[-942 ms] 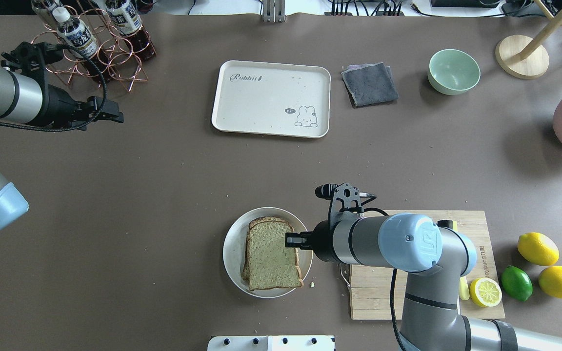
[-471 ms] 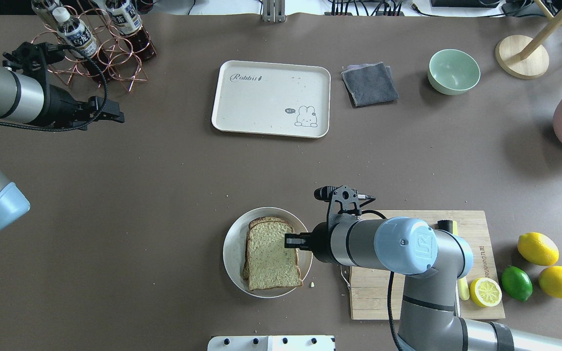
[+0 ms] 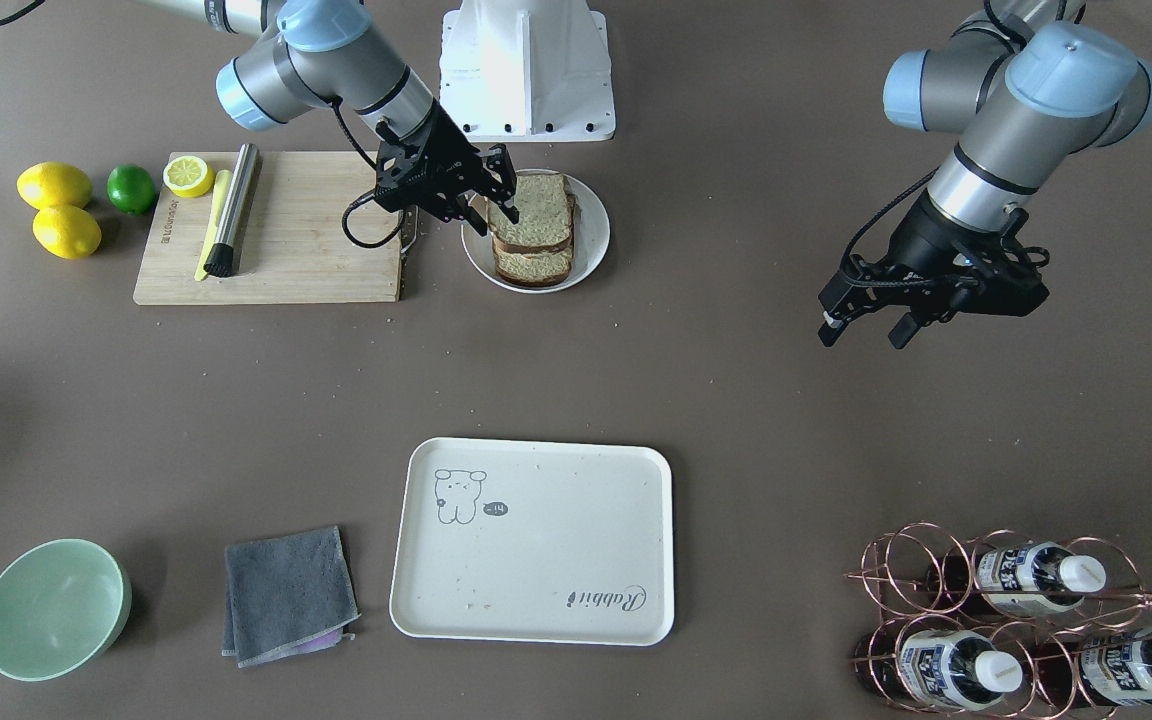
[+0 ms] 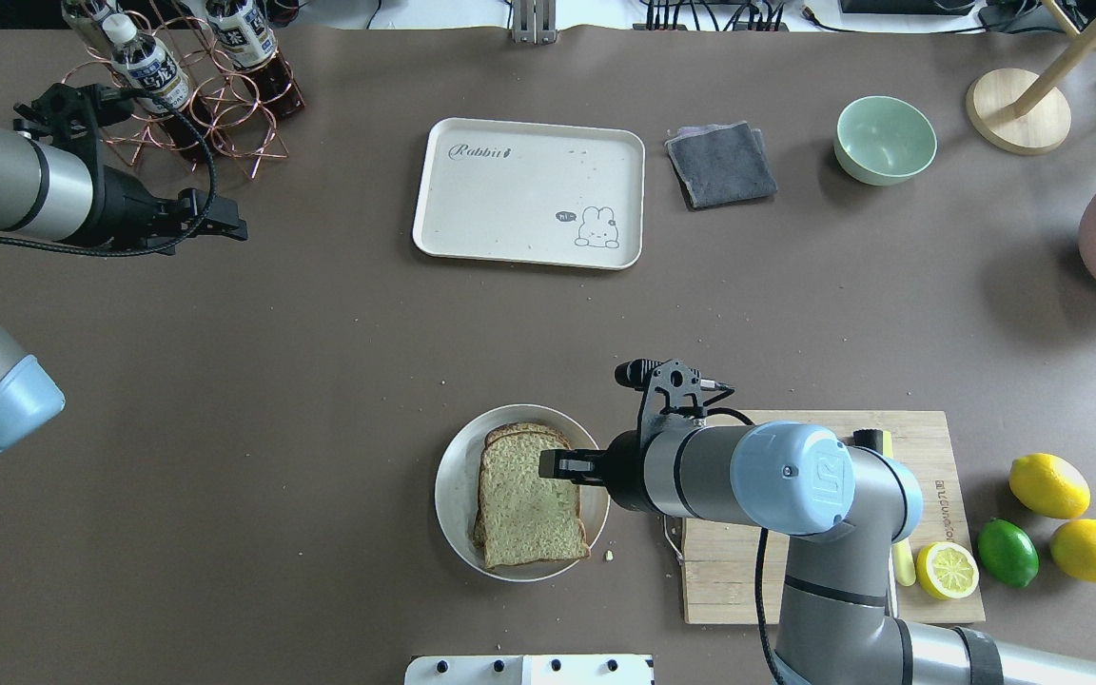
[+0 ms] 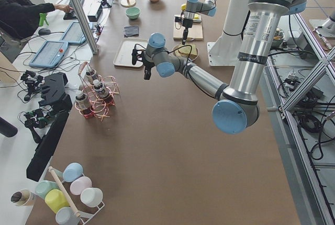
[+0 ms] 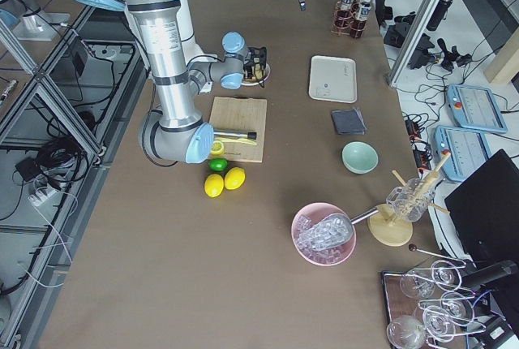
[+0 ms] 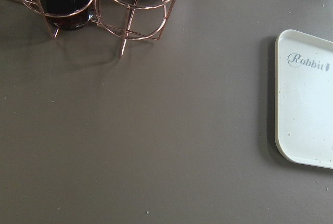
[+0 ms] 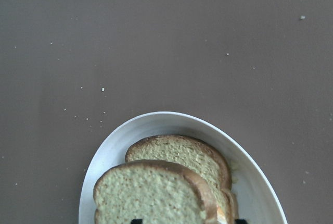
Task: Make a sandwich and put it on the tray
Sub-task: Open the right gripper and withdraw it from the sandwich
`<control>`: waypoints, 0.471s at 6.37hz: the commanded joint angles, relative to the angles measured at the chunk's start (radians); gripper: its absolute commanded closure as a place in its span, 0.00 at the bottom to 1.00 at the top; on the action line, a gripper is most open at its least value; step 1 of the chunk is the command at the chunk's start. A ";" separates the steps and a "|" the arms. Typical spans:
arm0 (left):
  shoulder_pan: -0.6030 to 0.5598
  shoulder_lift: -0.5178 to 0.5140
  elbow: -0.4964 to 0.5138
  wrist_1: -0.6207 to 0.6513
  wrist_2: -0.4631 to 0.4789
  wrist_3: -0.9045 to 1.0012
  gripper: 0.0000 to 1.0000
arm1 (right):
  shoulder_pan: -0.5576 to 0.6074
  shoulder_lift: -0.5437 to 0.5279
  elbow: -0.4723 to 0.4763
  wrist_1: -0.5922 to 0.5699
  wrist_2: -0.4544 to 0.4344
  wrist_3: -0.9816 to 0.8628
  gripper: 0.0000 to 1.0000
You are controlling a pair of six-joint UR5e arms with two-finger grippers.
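The sandwich (image 4: pixel 524 504) is a stack of speckled tan bread slices on a round white plate (image 4: pixel 453 495), which sits near the table's front. My right gripper (image 4: pixel 548 465) hovers open over the stack's right edge. In the right wrist view its fingertips (image 8: pixel 136 221) straddle the top slice (image 8: pixel 156 195). A bit of egg shows between the slices. The cream tray (image 4: pixel 529 190) with "Rabbit" script lies bare at the far middle. My left gripper (image 4: pixel 232 226) hangs open over bare table, left of the tray (image 7: pixel 307 104).
A wooden cutting board (image 4: pixel 729 571) with a steel rod and a lemon half lies right of the plate. Lemons and a lime (image 4: pixel 1007 552) are beyond it. A grey cloth (image 4: pixel 721 164), a green bowl (image 4: pixel 885 139) and a copper bottle rack (image 4: pixel 186 90) line the far side.
My right gripper has partly opened over the sandwich. The left arm has barely moved. The bread and plate have not moved.
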 commanded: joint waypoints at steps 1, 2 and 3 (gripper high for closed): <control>0.003 -0.008 0.001 0.000 0.016 -0.002 0.03 | 0.028 0.000 0.015 -0.001 0.010 0.011 0.01; 0.014 -0.008 -0.001 0.000 0.018 -0.005 0.03 | 0.062 -0.001 0.024 -0.007 0.034 0.011 0.01; 0.020 -0.017 -0.002 0.000 0.018 -0.008 0.03 | 0.123 -0.012 0.041 -0.015 0.130 0.011 0.01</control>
